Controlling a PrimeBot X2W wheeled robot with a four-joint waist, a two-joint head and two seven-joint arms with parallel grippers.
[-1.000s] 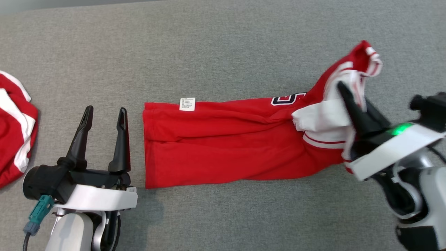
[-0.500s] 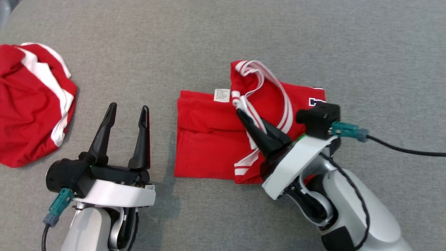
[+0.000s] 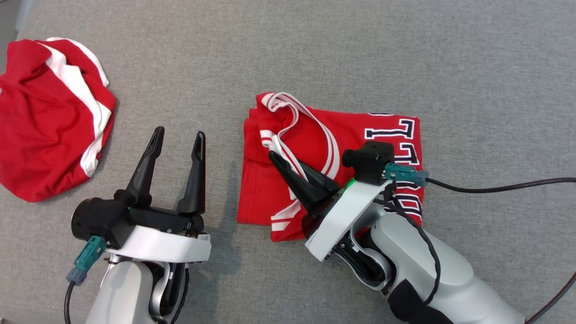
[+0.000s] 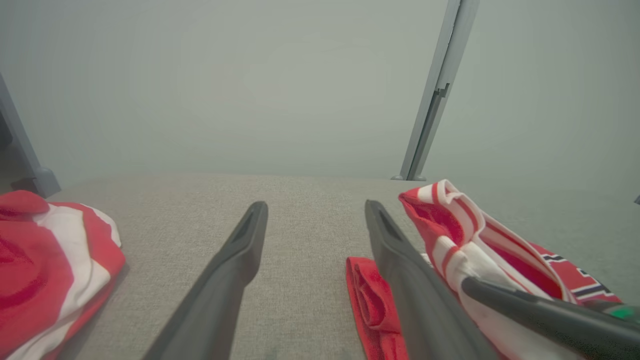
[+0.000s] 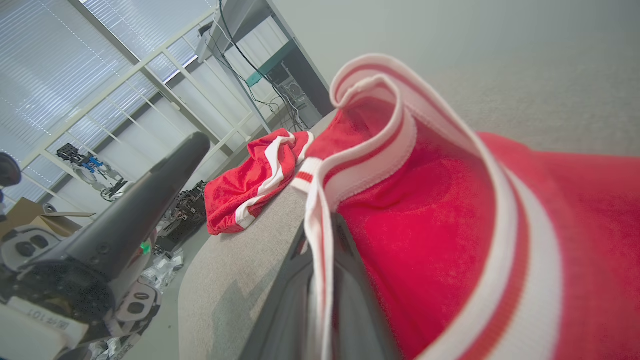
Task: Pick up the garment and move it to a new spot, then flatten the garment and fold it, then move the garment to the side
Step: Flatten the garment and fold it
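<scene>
Far left: crumpled shirt [image 3: 49,117], red and white, on the grey table [image 3: 315,54], well apart from the work.
Left end effector [image 3: 179,133]: fingers spread wide, empty, just beside the left edge of the jersey [image 3: 346,130].
Jersey: mid-table, folded, long axis left-right.
Right end effector [image 3: 274,157]: narrow, pinching the striped trim [image 3: 330,148] near that edge. The right arm is nearer and lies over the jersey.
Count: two garments, two end effectors.

The grey table cover [image 3: 315,54] is looking rough, woven and dull. The garment [image 3: 351,130] is showing soft red cloth with ribbed white trim. Left of the garment, another red shirt [image 3: 40,135] is showing crumpled cloth. The left gripper [image 3: 179,132] is showing dull dark plastic fingers [image 3: 145,166] and a smooth, shiny white shell [image 3: 157,245].
</scene>
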